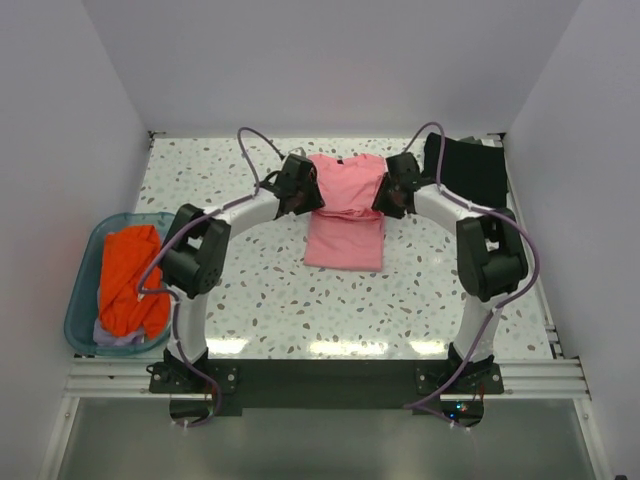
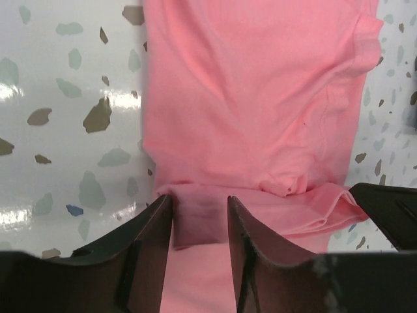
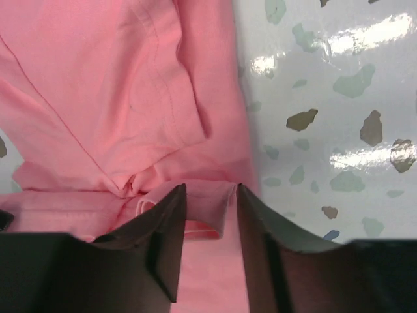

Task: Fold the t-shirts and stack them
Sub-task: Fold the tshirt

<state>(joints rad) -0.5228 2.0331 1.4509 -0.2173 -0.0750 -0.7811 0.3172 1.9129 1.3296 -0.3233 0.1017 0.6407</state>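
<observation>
I have the left tool [image 2: 200,207] open over a raised fold at the left edge of the pink shirt [image 1: 345,235], and the right tool [image 3: 210,195] open over the hem at its right edge. The shirt lies mid-worktop [image 1: 300,310], towards the far side, partly folded over itself. Speckled surface shows outside both edges and on the near side. The black shirt [image 1: 468,168] sits folded in the far right corner. A blue tub [image 1: 80,300] of orange cloth [image 1: 130,275] is at the left edge.

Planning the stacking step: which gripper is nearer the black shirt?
Right. The right gripper is beside the black shirt; the left gripper is on the pink shirt's opposite side.
</observation>
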